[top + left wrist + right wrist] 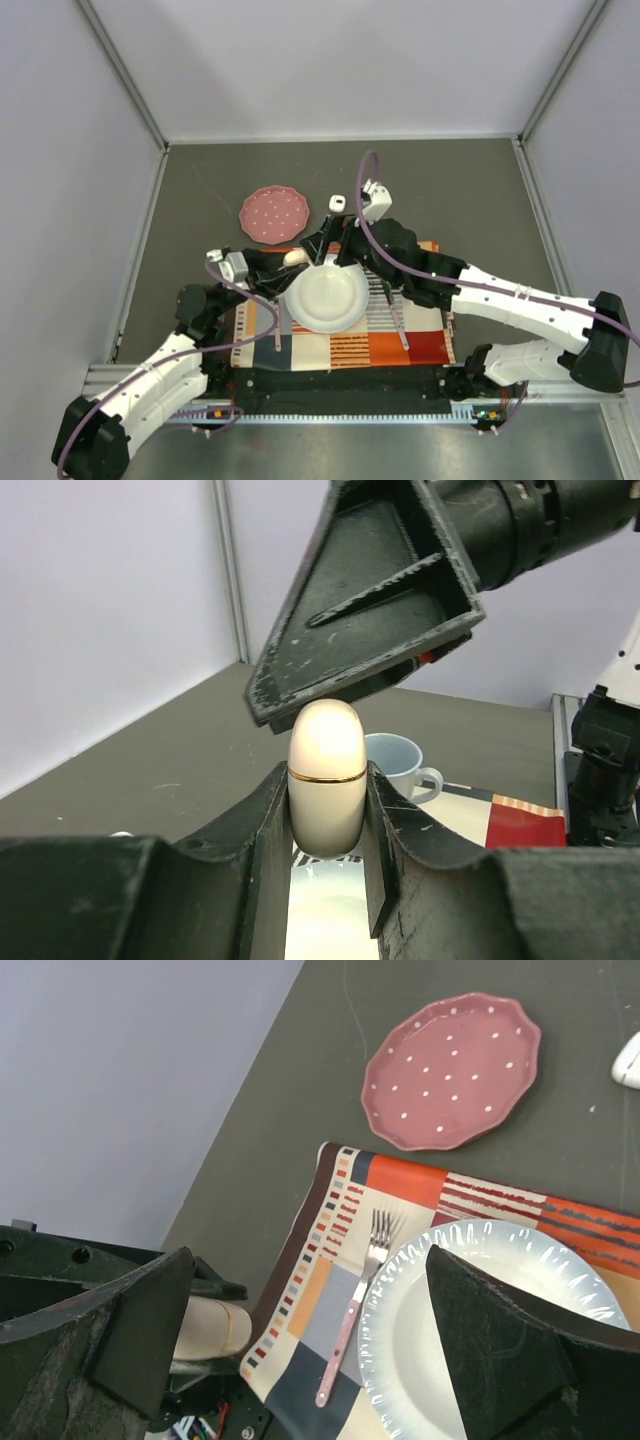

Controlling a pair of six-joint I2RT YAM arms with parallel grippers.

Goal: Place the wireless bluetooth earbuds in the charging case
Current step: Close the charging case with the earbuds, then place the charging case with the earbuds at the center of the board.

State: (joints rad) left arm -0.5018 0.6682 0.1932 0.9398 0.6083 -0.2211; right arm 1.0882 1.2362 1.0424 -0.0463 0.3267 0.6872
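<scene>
My left gripper (325,815) is shut on the charging case (325,770), a cream egg-shaped case with a thin gold band, closed and held upright above the white plate. In the top view the case (295,258) sits at the plate's far left rim. My right gripper (320,1350) is open and empty. One of its fingers (370,610) hangs just over the top of the case, and the case (212,1328) shows beside its left finger. No earbuds show in any view.
A white plate (325,298) lies on a patterned placemat (400,345) with a pink-handled fork (355,1310) beside it. A pink dotted plate (273,214) lies at the back left. A small pale cup (400,765) stands on the mat. Walls close in on three sides.
</scene>
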